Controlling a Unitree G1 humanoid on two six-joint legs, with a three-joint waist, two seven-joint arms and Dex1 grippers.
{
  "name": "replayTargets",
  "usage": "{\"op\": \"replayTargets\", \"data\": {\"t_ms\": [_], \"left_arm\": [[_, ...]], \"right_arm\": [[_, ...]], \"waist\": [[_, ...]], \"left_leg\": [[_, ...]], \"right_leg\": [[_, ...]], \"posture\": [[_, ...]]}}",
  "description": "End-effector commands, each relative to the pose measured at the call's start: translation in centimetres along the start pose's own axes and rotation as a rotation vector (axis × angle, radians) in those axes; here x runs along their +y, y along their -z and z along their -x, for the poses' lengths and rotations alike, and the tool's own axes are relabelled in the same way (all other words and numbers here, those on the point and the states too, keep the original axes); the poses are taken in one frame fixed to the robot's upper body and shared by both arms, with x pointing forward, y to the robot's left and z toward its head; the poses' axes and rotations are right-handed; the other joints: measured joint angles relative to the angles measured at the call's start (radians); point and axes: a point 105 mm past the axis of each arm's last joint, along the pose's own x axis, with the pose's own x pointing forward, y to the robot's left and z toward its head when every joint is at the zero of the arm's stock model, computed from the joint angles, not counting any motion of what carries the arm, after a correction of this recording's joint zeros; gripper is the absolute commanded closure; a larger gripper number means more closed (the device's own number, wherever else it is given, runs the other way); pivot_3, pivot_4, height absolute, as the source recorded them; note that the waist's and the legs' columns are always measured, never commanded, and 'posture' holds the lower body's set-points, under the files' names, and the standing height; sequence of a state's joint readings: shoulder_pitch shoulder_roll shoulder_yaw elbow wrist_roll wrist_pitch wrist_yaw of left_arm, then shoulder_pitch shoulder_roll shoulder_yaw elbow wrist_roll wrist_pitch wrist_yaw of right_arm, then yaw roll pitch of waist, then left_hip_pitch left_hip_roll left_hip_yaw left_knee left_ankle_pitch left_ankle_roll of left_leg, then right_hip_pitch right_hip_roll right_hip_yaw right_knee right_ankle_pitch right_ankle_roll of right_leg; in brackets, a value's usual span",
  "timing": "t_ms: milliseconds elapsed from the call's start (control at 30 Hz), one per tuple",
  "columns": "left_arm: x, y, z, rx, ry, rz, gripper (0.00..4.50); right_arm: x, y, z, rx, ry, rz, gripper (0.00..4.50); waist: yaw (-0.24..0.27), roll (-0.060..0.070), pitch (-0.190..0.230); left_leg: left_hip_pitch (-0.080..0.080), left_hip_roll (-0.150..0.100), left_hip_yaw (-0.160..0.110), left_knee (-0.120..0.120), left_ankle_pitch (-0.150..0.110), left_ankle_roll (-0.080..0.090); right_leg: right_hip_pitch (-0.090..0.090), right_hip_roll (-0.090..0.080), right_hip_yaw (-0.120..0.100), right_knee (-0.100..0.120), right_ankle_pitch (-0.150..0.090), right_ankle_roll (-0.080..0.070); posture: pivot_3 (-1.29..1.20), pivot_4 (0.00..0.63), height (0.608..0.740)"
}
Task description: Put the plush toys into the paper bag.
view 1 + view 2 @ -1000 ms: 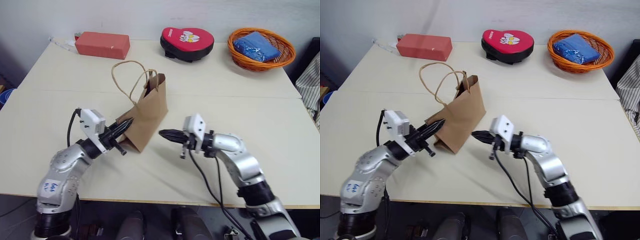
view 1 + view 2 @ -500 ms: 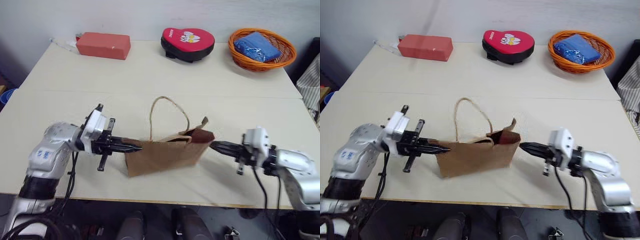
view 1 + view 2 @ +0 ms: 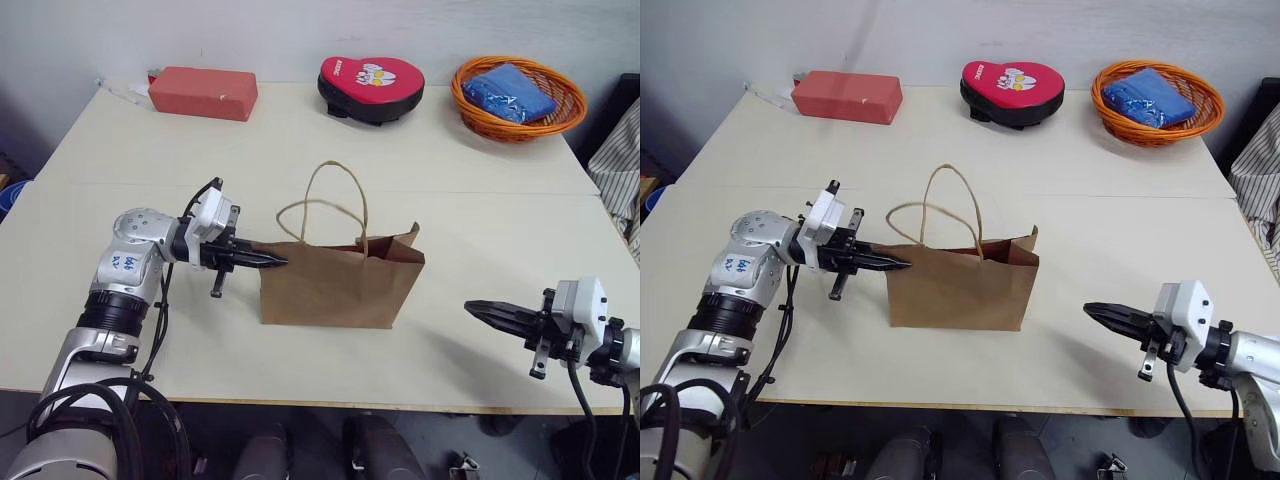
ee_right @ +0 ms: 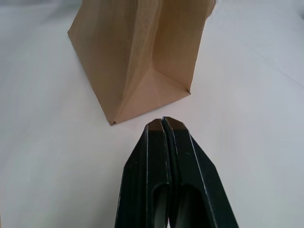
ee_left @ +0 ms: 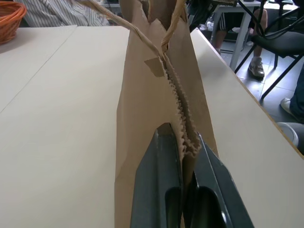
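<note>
The brown paper bag (image 3: 335,285) stands upright mid-table, its broad side facing me and its twine handles (image 3: 335,190) looped above it. My left gripper (image 3: 275,261) reaches in level from the left and is shut on the bag's serrated top edge; in the left wrist view that edge (image 5: 183,118) runs between the two black fingers (image 5: 156,180). My right gripper (image 3: 475,307) is shut and empty, off to the right of the bag and near the table's front edge. It points at the bag's narrow end (image 4: 142,52). The plush toys are out of view.
Along the table's far edge lie a red brick-shaped block (image 3: 203,92), a red heart-shaped pad (image 3: 372,87) and an orange woven basket (image 3: 560,110) holding a blue bundle (image 3: 515,90). Striped cloth (image 3: 620,175) hangs beyond the right edge.
The bag went from leaning to standing upright, broad side toward me. My right gripper has drawn away from it to the right. The left gripper swung round and stays on its top edge.
</note>
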State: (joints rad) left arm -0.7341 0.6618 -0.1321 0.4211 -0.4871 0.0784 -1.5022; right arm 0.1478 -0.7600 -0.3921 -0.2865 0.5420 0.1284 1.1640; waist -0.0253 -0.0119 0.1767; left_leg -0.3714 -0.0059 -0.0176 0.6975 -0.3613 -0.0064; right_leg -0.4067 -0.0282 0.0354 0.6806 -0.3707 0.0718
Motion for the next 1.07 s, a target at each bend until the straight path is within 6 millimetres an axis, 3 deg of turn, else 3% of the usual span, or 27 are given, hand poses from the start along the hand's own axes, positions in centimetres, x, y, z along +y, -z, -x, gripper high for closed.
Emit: {"op": "replayTargets", "data": {"t_ms": [33,267,400,500,567,700,867,1067], "left_arm": [[-1.1,-1.0,0.9,0.002,0.025,-0.025,3.57],[-2.5,-3.4,4.2,0.007,-0.13,-0.082,1.36],[-4.8,-1.7,8.5,0.155,-0.315,-0.081,0.13],[-6.0,-1.0,11.0,0.233,-0.503,-0.091,0.09],[-7.3,-0.5,12.3,0.281,-0.579,-0.075,0.09],[-9.3,0.1,13.4,0.312,-0.604,0.018,0.09],[-9.8,1.1,14.0,0.348,-0.628,0.045,0.09],[-9.3,1.2,13.0,0.333,-0.591,0.003,0.09]], "right_arm": [[0.1,-1.1,-0.3,-0.043,0.001,0.034,4.5],[-0.3,-1.5,0.4,-0.007,-0.069,0.063,4.5],[-2.1,-2.3,1.1,-0.017,-0.041,0.06,4.5],[-2.7,-3.2,1.3,-0.03,-0.058,0.101,3.91],[-2.4,-3.3,1.5,-0.006,-0.116,0.174,3.26],[-1.8,-2.8,1.8,0.039,-0.183,0.211,1.88],[-1.5,-2.1,2.3,0.057,-0.181,0.198,0.06],[-1.2,-2.0,2.1,0.062,-0.146,0.183,0.02]], "waist": [[0.0,0.0,0.0],[-0.003,0.0,0.0],[-0.009,0.001,0.0],[-0.002,0.001,0.001],[0.002,0.001,0.001],[0.023,0.001,0.001],[0.024,0.001,0.001],[0.02,0.001,0.001]], "left_leg": [[0.0,0.0,0.0,0.0,0.0,0.0],[0.0,0.0,0.0,0.0,0.0,0.0],[0.001,0.0,0.0,-0.002,0.0,0.0],[0.002,0.0,0.0,-0.003,0.0,0.0],[0.001,0.0,0.0,-0.003,0.0,0.001],[0.001,0.0,-0.001,-0.004,-0.001,0.002],[0.003,0.0,-0.001,-0.004,-0.002,0.003],[0.004,0.0,-0.001,-0.006,-0.002,0.003]], "right_leg": [[0.0,0.0,0.0,0.0,0.0,0.0],[-0.001,0.0,0.0,0.0,0.0,0.0],[0.0,0.0,0.001,0.0,0.0,0.0],[0.0,0.0,0.001,-0.001,0.0,0.0],[0.0,0.0,0.0,-0.001,0.0,0.0],[0.002,-0.001,-0.001,-0.006,0.0,0.0],[0.005,-0.001,-0.001,-0.007,0.0,0.0],[0.005,-0.001,-0.001,-0.007,0.0,0.0]], "posture": [[0.0,0.15,0.74],[0.0,0.15,0.74],[0.0,0.15,0.74],[0.0,0.15,0.74],[0.0,0.15,0.74],[0.0,0.15,0.74],[0.0,0.15,0.74],[0.0,0.15,0.74]]}}
